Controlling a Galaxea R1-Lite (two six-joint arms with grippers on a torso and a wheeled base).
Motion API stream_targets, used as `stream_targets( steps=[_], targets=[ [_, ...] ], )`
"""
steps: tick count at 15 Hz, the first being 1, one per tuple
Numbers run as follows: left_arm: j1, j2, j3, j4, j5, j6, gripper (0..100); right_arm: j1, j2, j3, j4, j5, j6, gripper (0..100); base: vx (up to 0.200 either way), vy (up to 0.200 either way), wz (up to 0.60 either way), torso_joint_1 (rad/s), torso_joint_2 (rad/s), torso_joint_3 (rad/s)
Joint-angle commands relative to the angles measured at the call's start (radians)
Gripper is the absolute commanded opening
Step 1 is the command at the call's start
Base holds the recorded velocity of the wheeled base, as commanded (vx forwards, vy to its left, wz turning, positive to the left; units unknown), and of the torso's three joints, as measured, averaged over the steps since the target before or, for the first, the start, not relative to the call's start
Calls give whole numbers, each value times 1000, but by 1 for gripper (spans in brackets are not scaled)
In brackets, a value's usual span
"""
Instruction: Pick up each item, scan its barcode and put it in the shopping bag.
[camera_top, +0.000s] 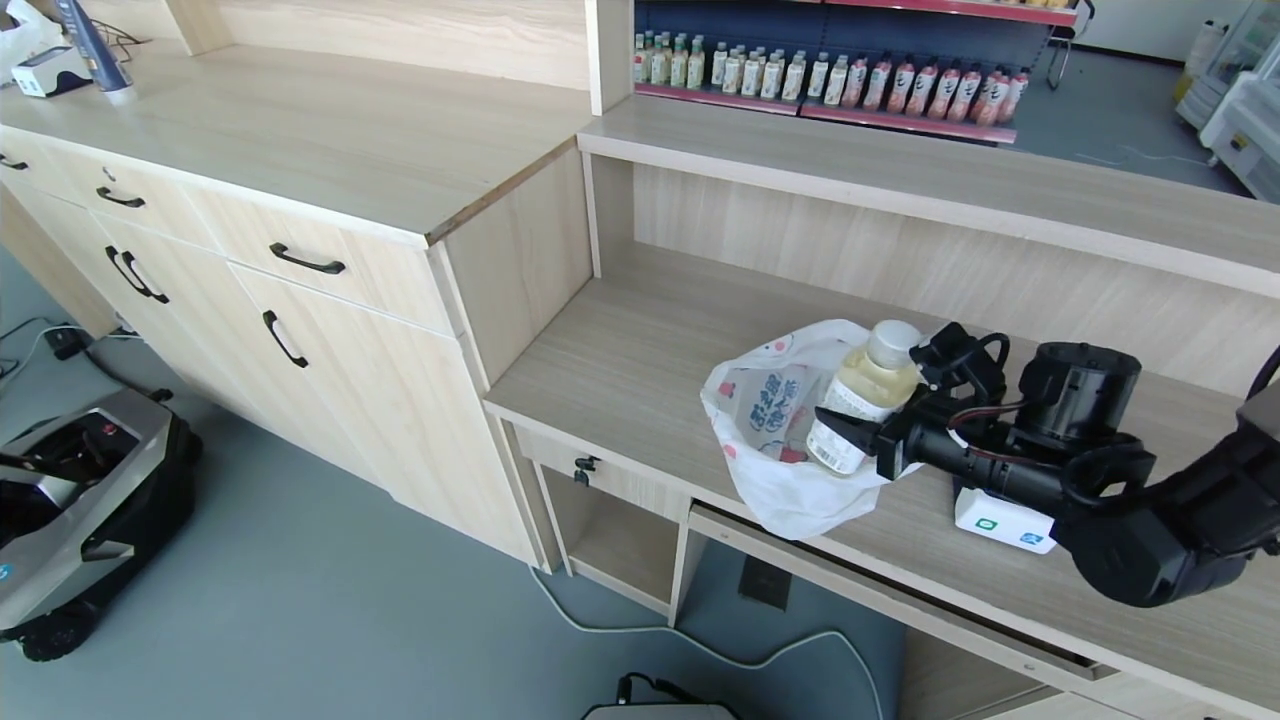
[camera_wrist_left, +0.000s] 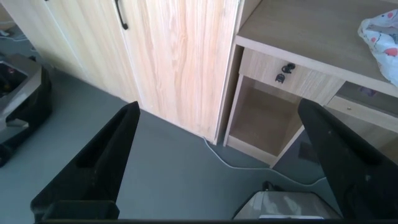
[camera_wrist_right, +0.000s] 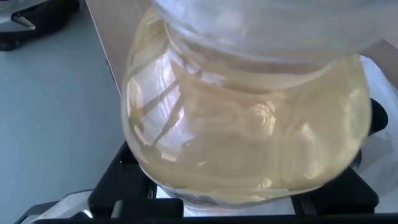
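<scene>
Right claw (camera_top: 882, 405) was clamped on the bottle (camera_top: 860, 400), held at the mouth of the shopping bag (camera_top: 770, 420) just below it on the counter (camera_top: 640, 350); I judged the scan likely done, only the drop left, while the left claw (camera_wrist_left: 217, 168) hung apart, empty.

Pale-yellow bottle (camera_top: 865, 400), white patterned bag (camera_top: 790, 490)

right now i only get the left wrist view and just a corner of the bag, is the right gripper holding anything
observer: yes, the right gripper is shut on a bottle of pale yellow drink, at the mouth of the bag.
operator: bottle upright
observer: tilted, cap uppermost.
operator: anything else near it
observer: a small white box on the counter, beside the bag.
</scene>
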Motion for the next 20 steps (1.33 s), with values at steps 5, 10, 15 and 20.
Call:
stream_targets(
  steps=[5, 10, 15, 20],
  targets=[
    [0, 0, 0, 0, 0, -2, 100, -1, 97, -115, -13, 1, 8, 0, 0, 0, 0, 0, 0, 0],
    [0, 0, 0, 0, 0, 0, 100, -4, 157, -107, -44, 4, 13, 0, 0, 0, 0, 0, 0, 0],
    [0, 0, 0, 0, 0, -2, 100, -7, 222, -107, -108, 4, 5, 0, 0, 0, 0, 0, 0, 0],
    [0, 0, 0, 0, 0, 0, 100, -22, 257, -101, -136, 2, -35, 0, 0, 0, 0, 0, 0, 0]
  ],
)
